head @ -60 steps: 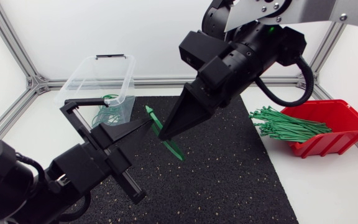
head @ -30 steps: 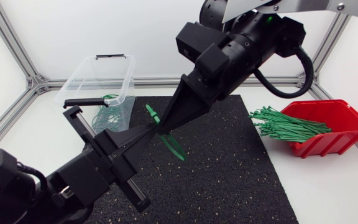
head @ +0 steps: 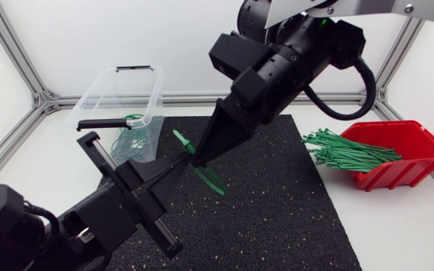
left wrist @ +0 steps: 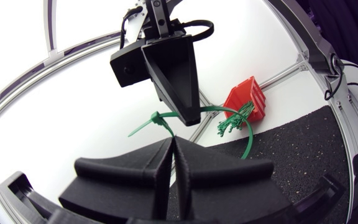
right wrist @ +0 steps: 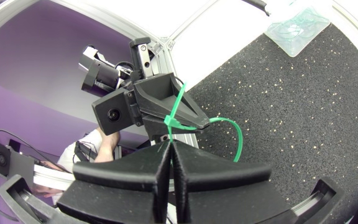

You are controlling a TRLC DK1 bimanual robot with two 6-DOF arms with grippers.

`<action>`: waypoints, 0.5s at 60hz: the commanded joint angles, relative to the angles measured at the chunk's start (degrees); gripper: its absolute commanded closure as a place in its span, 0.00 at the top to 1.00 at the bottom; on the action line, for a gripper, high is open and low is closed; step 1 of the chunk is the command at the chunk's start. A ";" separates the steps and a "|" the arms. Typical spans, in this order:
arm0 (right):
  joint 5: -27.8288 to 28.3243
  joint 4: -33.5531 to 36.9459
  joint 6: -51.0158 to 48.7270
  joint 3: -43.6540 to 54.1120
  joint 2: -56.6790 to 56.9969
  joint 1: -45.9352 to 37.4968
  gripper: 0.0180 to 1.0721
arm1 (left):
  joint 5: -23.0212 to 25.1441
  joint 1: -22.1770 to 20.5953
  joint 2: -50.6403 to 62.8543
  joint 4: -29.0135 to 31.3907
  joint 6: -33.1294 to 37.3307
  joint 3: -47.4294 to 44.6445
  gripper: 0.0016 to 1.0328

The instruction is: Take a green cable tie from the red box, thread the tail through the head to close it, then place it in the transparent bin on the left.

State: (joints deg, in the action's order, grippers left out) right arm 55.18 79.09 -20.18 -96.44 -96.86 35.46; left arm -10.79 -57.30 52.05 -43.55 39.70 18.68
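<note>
A green cable tie [head: 211, 179] hangs above the black mat, bent into a loop with its tail [right wrist: 180, 93] sticking out past its head [right wrist: 172, 121]. My right gripper [head: 197, 160] comes down from the back, and my left gripper [head: 189, 156] reaches up from the front left. Their tips meet at the tie, and both are shut on it. In the left wrist view the loop [left wrist: 248, 134] curves out beside the right gripper's tip [left wrist: 191, 119]. The red box [head: 409, 147] at the right holds several green ties [head: 345, 150]. The transparent bin [head: 104, 86] stands at the back left.
A few green ties [head: 130, 135] lie inside the transparent bin. The black mat [head: 277, 218] covers the middle of the table, with white tabletop around it. An aluminium frame [head: 21, 71] borders the table.
My left gripper has shifted only slightly, its tip still at the right gripper's. The right arm has hardly moved, nor has the tie.
</note>
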 commanded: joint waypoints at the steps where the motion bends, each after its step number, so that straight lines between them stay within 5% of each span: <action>1: -1.48 -1.31 0.15 -0.76 0.27 0.40 0.05 | 0.68 -1.24 -1.16 -1.45 1.52 -0.83 0.03; 30: -3.41 -8.69 6.21 1.17 2.46 1.45 0.05 | -0.99 -3.00 -1.25 -1.01 1.34 -0.83 0.03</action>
State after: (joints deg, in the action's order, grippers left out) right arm 52.23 72.73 -16.84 -96.01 -94.41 37.34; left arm -12.58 -58.96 51.46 -43.57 39.70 18.68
